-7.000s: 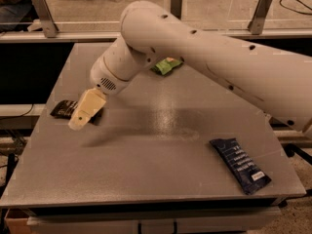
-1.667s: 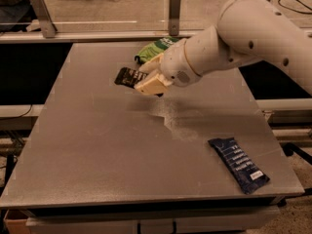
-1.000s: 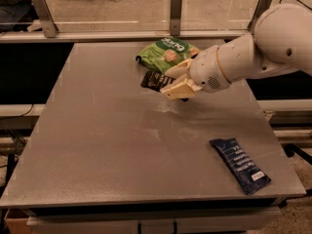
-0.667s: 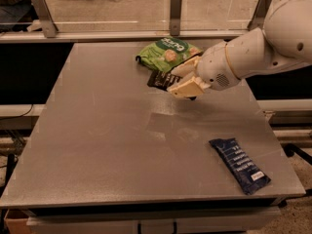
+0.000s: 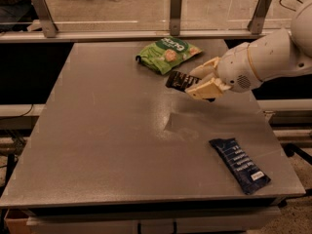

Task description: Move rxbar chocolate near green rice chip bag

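The green rice chip bag [image 5: 167, 53] lies at the far middle of the grey table [image 5: 97, 130]. My gripper [image 5: 200, 80] comes in from the right on a white arm [image 5: 263, 57] and is shut on the rxbar chocolate [image 5: 179, 80], a small black-brown wrapper with white lettering. The bar sticks out to the left of the cream fingers [image 5: 207, 88], just in front and to the right of the green bag. The bar is held clear of the table.
A longer dark blue bar wrapper [image 5: 240, 165] lies at the near right of the table. A rail with grey posts [image 5: 176, 11] runs behind the far edge. The table's right edge is close to the arm.
My gripper has carried the rxbar chocolate from the table's left side across to the right, ending just in front and right of the green bag. The blue bar has not moved.
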`<state>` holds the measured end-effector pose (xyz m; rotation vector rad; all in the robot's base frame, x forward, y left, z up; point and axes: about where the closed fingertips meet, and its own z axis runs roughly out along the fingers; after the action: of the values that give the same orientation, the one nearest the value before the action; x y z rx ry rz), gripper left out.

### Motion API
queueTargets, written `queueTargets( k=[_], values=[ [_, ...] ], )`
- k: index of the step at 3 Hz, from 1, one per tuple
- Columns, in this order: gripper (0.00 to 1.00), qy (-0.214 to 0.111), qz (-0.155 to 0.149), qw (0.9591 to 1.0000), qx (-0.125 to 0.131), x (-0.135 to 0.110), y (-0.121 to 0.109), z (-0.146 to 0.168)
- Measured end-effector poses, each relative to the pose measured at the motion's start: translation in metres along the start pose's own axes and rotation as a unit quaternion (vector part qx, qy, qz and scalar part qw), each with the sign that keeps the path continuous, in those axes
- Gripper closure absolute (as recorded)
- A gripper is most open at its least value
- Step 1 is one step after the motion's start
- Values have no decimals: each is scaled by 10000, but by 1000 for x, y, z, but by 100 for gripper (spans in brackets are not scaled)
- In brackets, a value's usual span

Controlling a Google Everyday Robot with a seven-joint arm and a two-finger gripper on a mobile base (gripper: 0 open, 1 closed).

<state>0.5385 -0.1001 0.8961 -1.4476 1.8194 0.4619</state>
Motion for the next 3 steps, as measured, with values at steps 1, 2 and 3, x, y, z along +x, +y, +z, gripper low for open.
queueTargets(
  k=[1,2,3],
  values=[
    [100,-7,72,9999,113,12,-20,4],
    [100,-17,126,9997,191,21,-50,22],
    [82,102,234,9993,272,37,-81,39]
  ],
)
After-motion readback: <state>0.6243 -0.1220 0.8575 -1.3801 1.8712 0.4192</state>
